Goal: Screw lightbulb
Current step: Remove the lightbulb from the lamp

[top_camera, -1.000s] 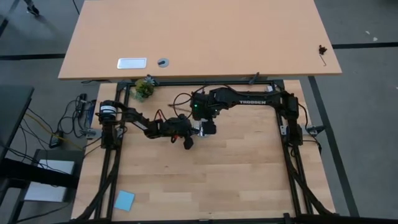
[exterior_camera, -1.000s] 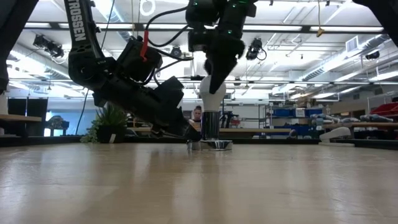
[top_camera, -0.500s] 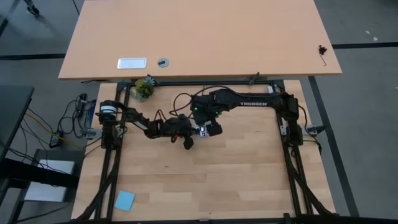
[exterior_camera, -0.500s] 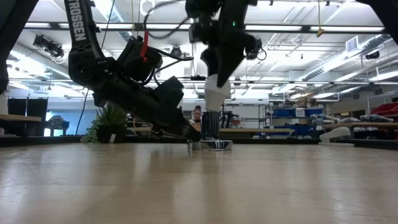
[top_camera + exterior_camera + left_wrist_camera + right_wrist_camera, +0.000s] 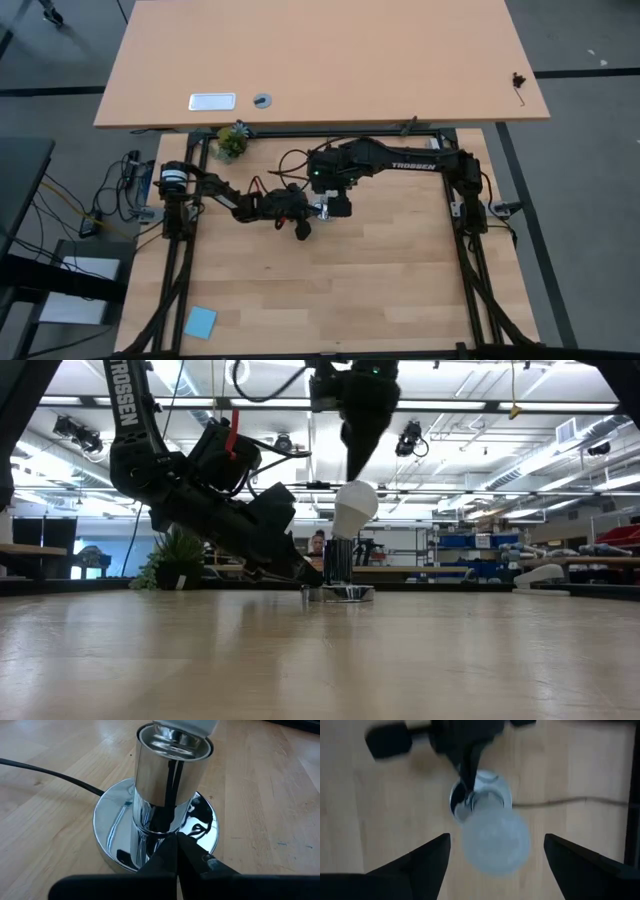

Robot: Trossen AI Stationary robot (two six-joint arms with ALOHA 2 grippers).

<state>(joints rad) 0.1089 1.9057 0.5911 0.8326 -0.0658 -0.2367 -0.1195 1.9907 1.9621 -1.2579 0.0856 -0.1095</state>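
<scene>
Table [image 5: 400, 300]: we see one light wooden top inside a dark frame, with both arms meeting near the middle of its far edge.
Right arm: we count one, running from the far right corner along the far edge toward the middle, its wrist bent so it points straight down.
Left arm: we count one, reaching from the far left corner toward the middle and sloping down low over the top.
Right gripper [image 5: 357, 445]: it hangs directly above the bulb. In its own wrist view we see the two fingers [image 5: 427, 862] spread wide on either side of the bulb, clear of the glass, gripping nothing.
Left gripper [image 5: 176, 851]: it lies low at the foot of the socket, just beside the stem. We see its jaws pressed together to a point at the chrome disc; we cannot tell whether they pinch the disc's rim or only rest against it.
Socket [image 5: 167, 775]: we count one, a chrome cylinder on a narrower stem and a round mirror-bright disc, standing upright near the middle of the far edge.
Bulb [image 5: 354, 508]: we count one, white and pear-shaped. Its base sits in the top of the socket and its glass leans to one side instead of standing straight.
Cord [image 5: 47, 772]: we count one, black, running from the disc across the wood.
Blue pad [image 5: 200, 322]: we count one, near the near left corner.
</scene>
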